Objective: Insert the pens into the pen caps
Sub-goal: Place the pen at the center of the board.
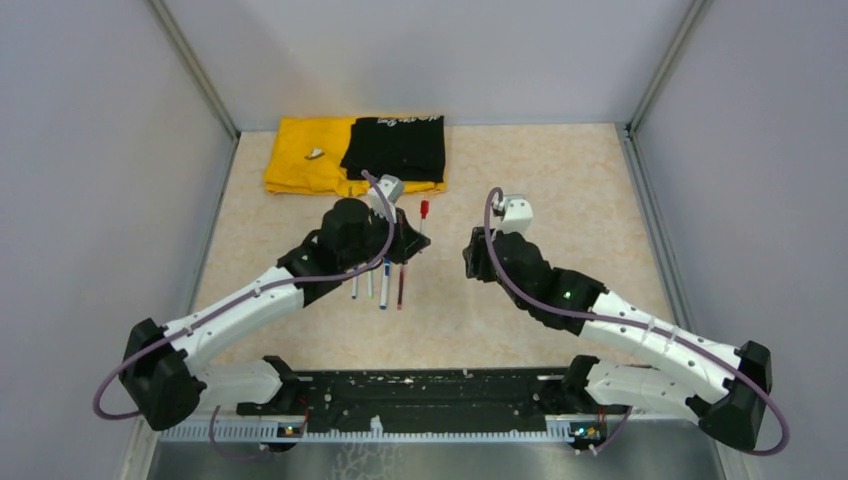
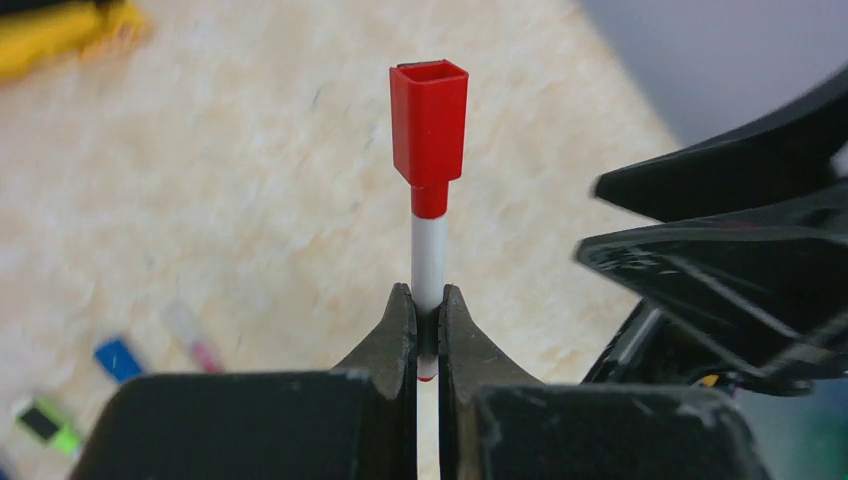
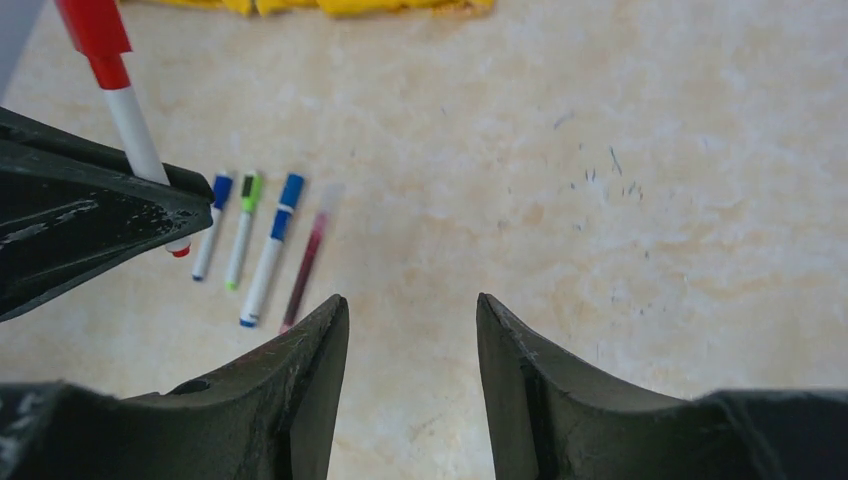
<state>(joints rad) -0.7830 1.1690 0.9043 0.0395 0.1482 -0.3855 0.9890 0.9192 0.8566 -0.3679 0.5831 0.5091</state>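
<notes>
My left gripper is shut on the lower end of a white pen that points away from it. A red pen cap sits on the pen's far end. From above, the left gripper is left of centre and the red cap sticks out beyond it. Several pens lie side by side on the table, two with blue caps, one with a green cap and one maroon. My right gripper hangs open and empty just right of them.
A folded yellow cloth and a black cloth lie at the back of the table, with a small pale object on the yellow one. Grey walls close in the left, right and back. A black rail runs along the near edge.
</notes>
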